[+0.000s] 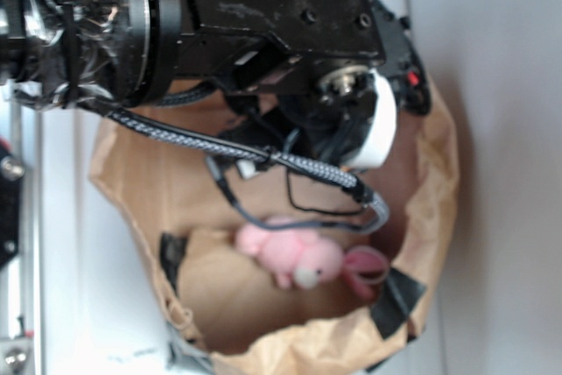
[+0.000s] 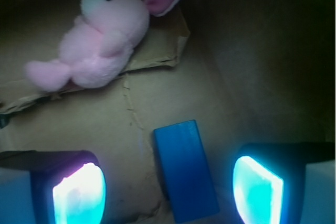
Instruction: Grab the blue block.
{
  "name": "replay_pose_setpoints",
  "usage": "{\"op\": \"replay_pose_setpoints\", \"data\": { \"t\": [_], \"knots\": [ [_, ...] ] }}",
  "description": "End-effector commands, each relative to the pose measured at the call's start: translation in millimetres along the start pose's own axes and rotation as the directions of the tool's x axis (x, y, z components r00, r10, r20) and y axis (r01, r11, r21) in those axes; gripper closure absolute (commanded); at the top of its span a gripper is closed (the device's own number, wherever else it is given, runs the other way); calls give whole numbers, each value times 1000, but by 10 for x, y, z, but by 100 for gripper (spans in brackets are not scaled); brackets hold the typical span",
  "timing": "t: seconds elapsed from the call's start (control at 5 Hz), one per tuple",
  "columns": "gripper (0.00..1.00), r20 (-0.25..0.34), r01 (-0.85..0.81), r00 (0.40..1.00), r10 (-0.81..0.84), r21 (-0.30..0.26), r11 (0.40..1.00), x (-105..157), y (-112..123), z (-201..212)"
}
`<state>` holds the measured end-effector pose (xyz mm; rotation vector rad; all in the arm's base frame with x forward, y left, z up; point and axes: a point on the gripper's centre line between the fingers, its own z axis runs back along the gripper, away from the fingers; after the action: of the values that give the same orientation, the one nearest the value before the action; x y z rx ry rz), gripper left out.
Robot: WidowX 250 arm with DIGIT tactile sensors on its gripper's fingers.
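While the black robot arm [image 1: 255, 15] fills the top of the exterior view and hides much of what lies below it, a crumpled brown paper bag [image 1: 430, 217] surrounds the workspace, patched with black tape [image 1: 395, 300]. A braided cable [image 1: 219, 147] crosses its opening. On the creased cardboard floor [image 2: 94, 124] lies a fuzzy pink plush bunny [image 2: 100, 40], well apart from the blue block [image 2: 185, 169]. That flat, finely ridged rectangle sits between the glowing fingers [image 2: 79, 195] of the gripper [image 2: 168, 190], spread wide and touching nothing. Its near end is just inside the frame edge.
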<state>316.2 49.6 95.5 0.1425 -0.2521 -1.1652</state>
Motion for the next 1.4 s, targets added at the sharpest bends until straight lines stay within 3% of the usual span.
{"op": "replay_pose_setpoints", "data": {
  "t": [0.0, 0.4, 1.2],
  "knots": [
    [0, 6, 24, 1000, -24, 52, 998, 7, 117, 23],
    [0, -22, 42, 999, -41, 55, 998, -15, 192, -151],
    [0, -97, 84, 992, -82, 17, 996, 5, 96, -507]
  ]
}}
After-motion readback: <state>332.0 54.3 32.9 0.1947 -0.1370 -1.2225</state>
